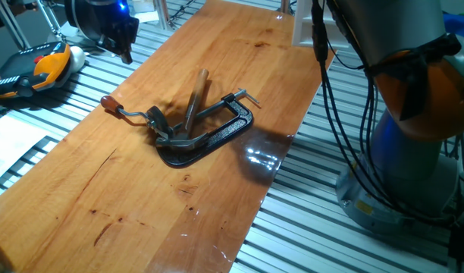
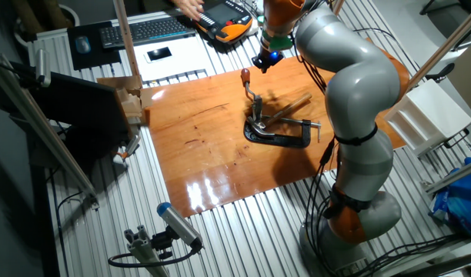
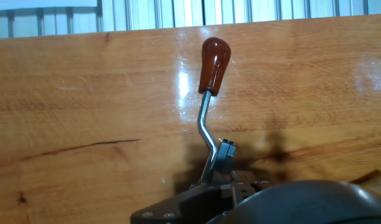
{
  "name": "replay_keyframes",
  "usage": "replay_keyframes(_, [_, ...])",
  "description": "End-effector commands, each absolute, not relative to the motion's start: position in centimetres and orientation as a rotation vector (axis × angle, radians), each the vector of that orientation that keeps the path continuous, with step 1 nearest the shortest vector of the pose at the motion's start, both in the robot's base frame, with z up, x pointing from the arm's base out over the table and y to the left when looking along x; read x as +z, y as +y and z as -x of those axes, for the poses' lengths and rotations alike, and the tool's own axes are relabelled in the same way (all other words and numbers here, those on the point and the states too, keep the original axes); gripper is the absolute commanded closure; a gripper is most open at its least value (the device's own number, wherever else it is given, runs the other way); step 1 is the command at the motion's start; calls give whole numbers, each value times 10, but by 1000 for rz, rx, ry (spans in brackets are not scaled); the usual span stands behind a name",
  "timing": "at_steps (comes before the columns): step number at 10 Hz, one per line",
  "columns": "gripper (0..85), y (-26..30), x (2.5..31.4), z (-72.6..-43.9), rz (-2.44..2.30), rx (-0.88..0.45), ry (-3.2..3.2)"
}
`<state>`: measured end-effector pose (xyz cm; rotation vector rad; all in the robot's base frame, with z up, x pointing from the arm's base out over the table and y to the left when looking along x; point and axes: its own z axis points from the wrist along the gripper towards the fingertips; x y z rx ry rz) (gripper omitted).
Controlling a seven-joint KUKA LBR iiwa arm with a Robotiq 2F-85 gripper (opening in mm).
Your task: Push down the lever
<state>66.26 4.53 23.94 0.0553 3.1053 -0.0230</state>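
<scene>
One lever, one job: the lever is a thin bent silvery rod with a reddish-brown knob on the end, hinged on a small silver bracket.
Where it sits: on the wooden counter, sticking out from the black C-clamp, knob pointing away from the clamp toward the counter's edge. The wooden-handled hammer lies across the clamp on the other side of the bracket.
Tool: the tool hangs above the lever's rod, on the clamp side of the knob, not touching anything. It's pinched shut, though the hand view doesn't show the fingertips at all.
Lever position: looks raised off the wood, since the hand view shows the knob clear of the surface with a shadow by the bracket.
Feel, my guess: rod is light and stiff metal, won't flex much. Knob looks glossy and rounded, so probably slippery, a fingertip could skid off sideways.
Where to touch: I'd press on top of the knob, farthest from the hinge at the clamp, so you get the most leverage.
Watch out: the clamp is only resting on the counter as far as I can see, so an off-centre shove might slide the whole lot.
</scene>
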Motion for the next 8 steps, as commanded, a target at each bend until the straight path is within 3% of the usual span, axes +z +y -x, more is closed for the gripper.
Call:
replay_keyframes(1, [850, 45, 240, -663, -61, -30, 3105])
replay_keyframes(8, [850, 46, 239, -660, -80, -30, 3109])
